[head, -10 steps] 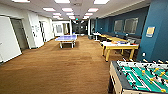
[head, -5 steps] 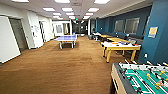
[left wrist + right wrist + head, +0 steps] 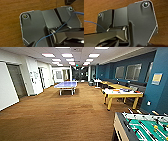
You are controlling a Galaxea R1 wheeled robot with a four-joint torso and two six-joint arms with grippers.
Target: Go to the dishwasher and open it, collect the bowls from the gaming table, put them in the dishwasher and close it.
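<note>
The gaming table point(image 3: 122, 94), with a white top and yellow sides and legs, stands at the right along the blue wall, a few metres ahead of me. Small orange and dark things point(image 3: 125, 90) lie on its top, too blurred for me to tell whether they are the bowls. The dishwasher is out of view. Both wrist views look down past the robot's dark plate onto brown wooden floor point(image 3: 10, 25).
A green-field table-football table point(image 3: 142, 127) stands close at the lower right. A blue table-tennis table point(image 3: 66, 85) is ahead at the centre. White walls and a doorway point(image 3: 16, 80) run along the left. Wide wooden floor point(image 3: 62, 114) lies between.
The whole head view has shifted slightly, so the camera has moved: the table-football table sits a little lower in the picture. Nothing in the room has moved.
</note>
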